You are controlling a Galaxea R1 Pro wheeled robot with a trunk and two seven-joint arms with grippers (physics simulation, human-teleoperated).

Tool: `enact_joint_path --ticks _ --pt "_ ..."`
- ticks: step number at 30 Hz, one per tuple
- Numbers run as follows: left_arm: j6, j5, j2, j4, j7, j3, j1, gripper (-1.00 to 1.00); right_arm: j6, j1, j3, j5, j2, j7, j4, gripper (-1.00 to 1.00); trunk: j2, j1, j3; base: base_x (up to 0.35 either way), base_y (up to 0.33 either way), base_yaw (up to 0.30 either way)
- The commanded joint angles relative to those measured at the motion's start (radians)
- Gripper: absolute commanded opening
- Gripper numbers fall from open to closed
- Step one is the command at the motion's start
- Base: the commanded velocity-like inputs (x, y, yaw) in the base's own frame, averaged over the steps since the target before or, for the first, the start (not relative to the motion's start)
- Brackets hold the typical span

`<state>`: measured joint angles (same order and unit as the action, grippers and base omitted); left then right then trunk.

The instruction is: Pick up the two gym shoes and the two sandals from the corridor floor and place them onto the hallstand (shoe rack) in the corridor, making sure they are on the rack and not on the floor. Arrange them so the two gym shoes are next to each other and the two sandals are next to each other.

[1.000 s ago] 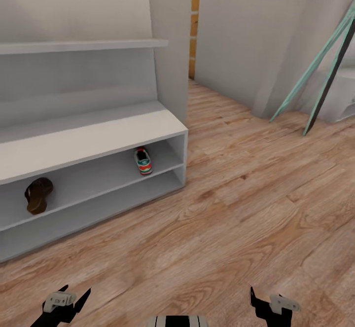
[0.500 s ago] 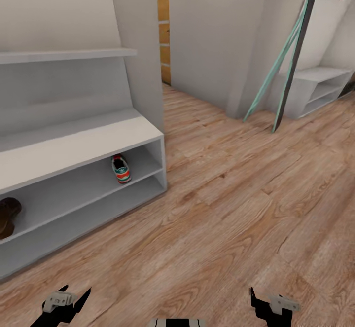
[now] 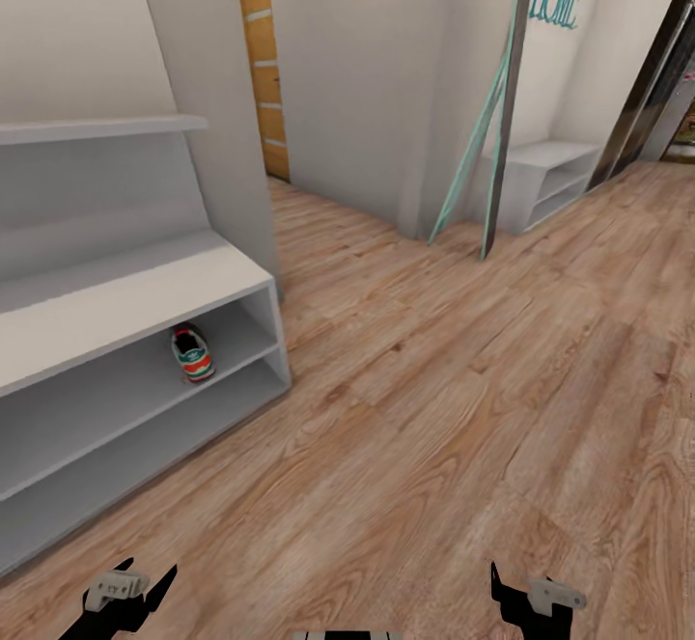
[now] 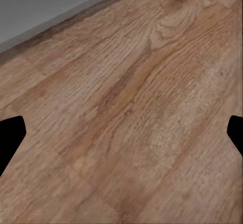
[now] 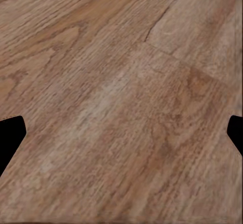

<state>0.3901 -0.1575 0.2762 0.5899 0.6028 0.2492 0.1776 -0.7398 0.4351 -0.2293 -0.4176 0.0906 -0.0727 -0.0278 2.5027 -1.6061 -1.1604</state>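
Now one gym shoe (image 3: pixel 192 354) sits in the upper slot of the shoe rack (image 3: pixel 125 302), near its right end, toe pointing out. Wood floor (image 3: pixel 454 408) stretches away beyond it to a small grey shelf unit (image 3: pixel 541 181) by the far wall. Both the left gripper (image 3: pixel 121 590) and right gripper (image 3: pixel 531 597) hang low over bare planks, fingers spread apart, holding nothing.

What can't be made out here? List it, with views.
- Hallstand: its left part is cut off by the head view's edge.
- Gym shoe: too small to read its details; head view.
- Left gripper and right gripper: cut by the bottom edge.
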Motion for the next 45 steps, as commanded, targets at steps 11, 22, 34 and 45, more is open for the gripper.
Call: enact_joint_path --ticks 11,22,34,45 --pt "-0.002 -0.007 0.0 -0.002 0.009 0.001 0.0 1.0 -0.001 0.001 -0.008 -0.001 0.0 -0.008 0.0 1.0 -0.001 0.003 0.023 0.0 0.0 -0.296" --pt "-0.002 -0.007 -0.002 -0.003 0.009 0.001 0.0 1.0 -0.001 0.001 -0.009 -0.001 -0.002 -0.007 0.0 1.0 -0.002 0.004 0.034 0.0 0.0 -0.299" --pt "-0.002 -0.007 -0.002 -0.004 0.009 0.001 0.0 1.0 -0.001 0.001 -0.01 -0.001 -0.002 -0.007 0.0 1.0 -0.002 0.004 0.034 0.0 0.0 -0.3" --pt "-0.002 -0.007 -0.002 -0.005 0.009 0.001 0.0 1.0 -0.001 0.001 -0.01 -0.001 -0.003 -0.007 0.0 1.0 -0.002 0.004 0.034 0.0 0.0 -0.3"
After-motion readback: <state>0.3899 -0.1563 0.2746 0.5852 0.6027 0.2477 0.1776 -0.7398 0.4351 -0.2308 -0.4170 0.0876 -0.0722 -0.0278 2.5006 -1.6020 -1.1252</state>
